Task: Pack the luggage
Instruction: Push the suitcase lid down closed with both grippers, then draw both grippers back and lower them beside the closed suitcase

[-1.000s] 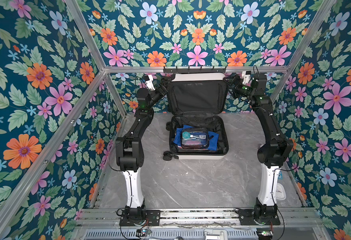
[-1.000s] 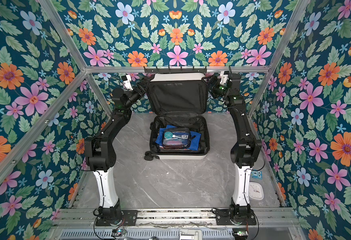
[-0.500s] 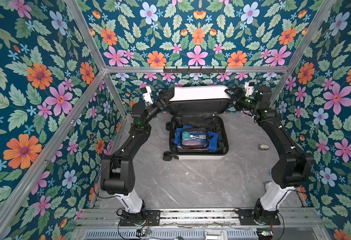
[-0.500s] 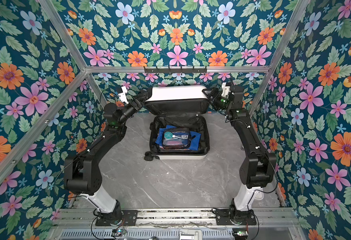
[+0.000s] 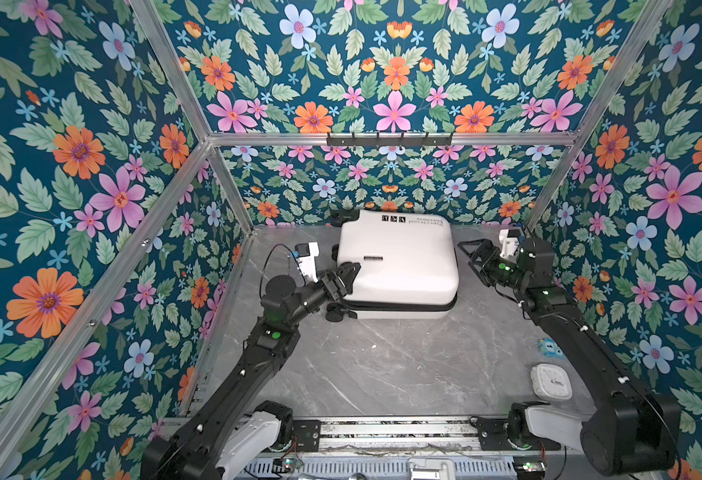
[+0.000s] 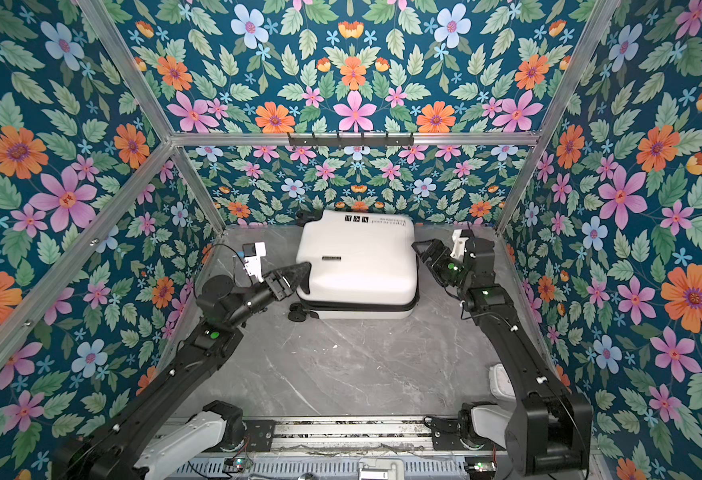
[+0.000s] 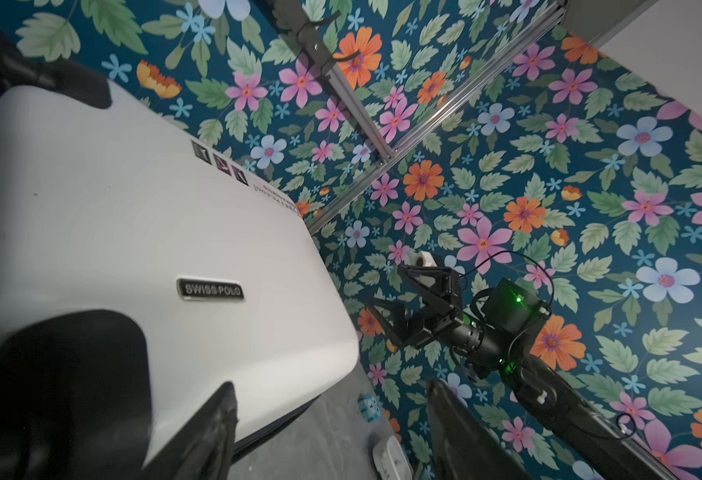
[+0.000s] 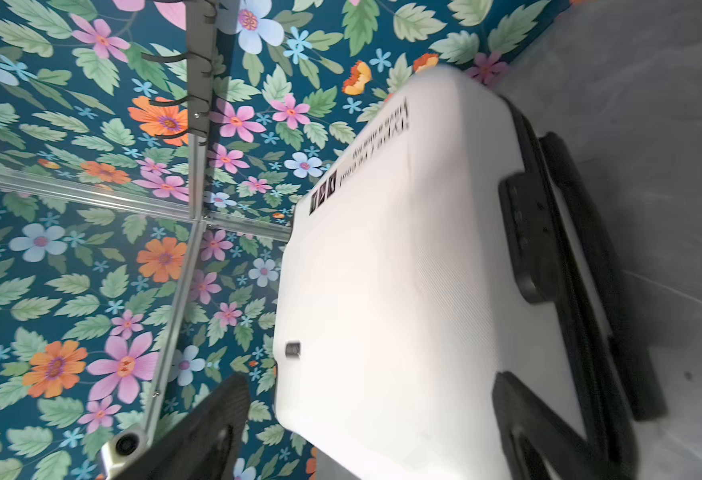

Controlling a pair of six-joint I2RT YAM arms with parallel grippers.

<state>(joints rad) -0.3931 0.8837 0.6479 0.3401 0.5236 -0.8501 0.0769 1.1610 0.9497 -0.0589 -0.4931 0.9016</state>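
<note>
- Swinging down from upright, the lid is now lying shut on the luggage (image 5: 397, 266), and both arms are reaching lower.
- One luggage is lying flat at the far middle of the desk (image 5: 382, 365), near the back wall.
- Its long axis is running left to right, with three wheels showing at the left end and the handle facing right.
- Of the two grippers, the left fingers (image 6: 297, 270) are standing open at the lid's left edge, and the right fingers (image 6: 424, 249) are standing open just beside the right end.

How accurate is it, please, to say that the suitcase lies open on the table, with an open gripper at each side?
Not quite: the suitcase is closed, its lid down on the base, as both top views show. The rest holds: the left gripper and right gripper stand open at its sides.
</note>
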